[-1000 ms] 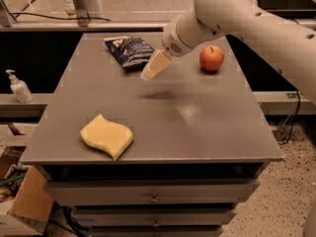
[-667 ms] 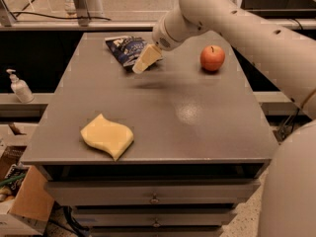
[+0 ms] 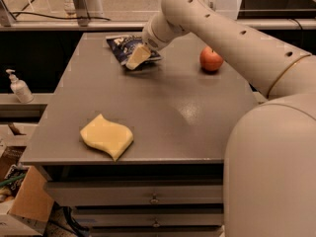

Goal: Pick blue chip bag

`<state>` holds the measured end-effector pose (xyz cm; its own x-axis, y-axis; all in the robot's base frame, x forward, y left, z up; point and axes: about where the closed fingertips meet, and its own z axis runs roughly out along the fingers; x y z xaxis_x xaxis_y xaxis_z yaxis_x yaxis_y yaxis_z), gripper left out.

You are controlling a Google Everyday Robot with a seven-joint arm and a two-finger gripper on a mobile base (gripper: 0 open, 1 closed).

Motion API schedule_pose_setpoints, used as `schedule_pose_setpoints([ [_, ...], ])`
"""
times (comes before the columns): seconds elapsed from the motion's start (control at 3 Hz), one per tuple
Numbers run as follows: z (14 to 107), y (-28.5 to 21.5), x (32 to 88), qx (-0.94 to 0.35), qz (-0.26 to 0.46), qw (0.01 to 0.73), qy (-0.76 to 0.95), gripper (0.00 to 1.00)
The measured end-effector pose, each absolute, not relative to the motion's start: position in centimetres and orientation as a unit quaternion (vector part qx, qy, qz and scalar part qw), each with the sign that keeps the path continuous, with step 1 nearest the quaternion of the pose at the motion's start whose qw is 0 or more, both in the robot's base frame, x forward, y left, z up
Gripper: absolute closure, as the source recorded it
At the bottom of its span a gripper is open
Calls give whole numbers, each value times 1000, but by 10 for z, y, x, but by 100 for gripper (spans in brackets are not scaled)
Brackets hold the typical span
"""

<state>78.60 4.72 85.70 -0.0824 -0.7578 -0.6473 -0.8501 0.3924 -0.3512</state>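
The blue chip bag (image 3: 123, 45) is a dark navy foil bag with white markings, lying at the far left part of the grey table (image 3: 197, 107). My gripper (image 3: 137, 57) reaches in from the right on the cream arm (image 3: 222, 28). Its pale fingers sit over the bag's near right part and cover some of it.
A red apple (image 3: 211, 59) stands at the far right of the table. A yellow wavy sponge (image 3: 106, 136) lies near the front left edge. Drawers (image 3: 153, 199) are below the tabletop. A white pump bottle (image 3: 19, 87) stands on a ledge at left.
The gripper has moved left and toward the far edge, from beside the bag to over its near right part. The arm now fills more of the right side.
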Motion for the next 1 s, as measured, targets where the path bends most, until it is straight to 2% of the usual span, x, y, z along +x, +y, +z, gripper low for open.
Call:
schedule_pose_setpoints([
  [1.0, 860, 46, 783, -539, 63, 414, 730, 87],
])
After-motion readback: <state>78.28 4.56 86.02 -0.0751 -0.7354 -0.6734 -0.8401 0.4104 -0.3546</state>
